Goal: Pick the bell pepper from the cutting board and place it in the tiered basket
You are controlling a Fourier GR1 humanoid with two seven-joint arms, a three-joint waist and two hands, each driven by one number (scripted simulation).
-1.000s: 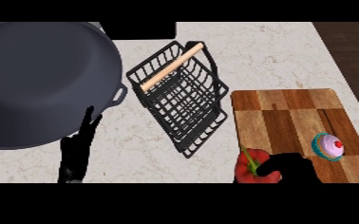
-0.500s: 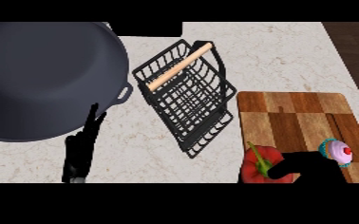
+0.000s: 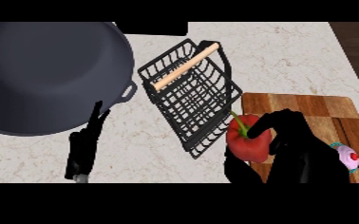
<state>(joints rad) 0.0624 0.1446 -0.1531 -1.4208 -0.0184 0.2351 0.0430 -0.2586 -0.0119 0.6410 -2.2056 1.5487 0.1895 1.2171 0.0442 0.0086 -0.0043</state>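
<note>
The right hand (image 3: 291,142) has its fingers curled round the bell pepper (image 3: 247,141); the tiered basket (image 3: 188,99) lies just left and above them; left hand (image 3: 84,144) rests open.

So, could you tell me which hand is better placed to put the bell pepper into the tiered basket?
The right hand: its fingers already curl round the bell pepper, right beside the tiered basket. The left hand rests open by the dark pan.
</note>
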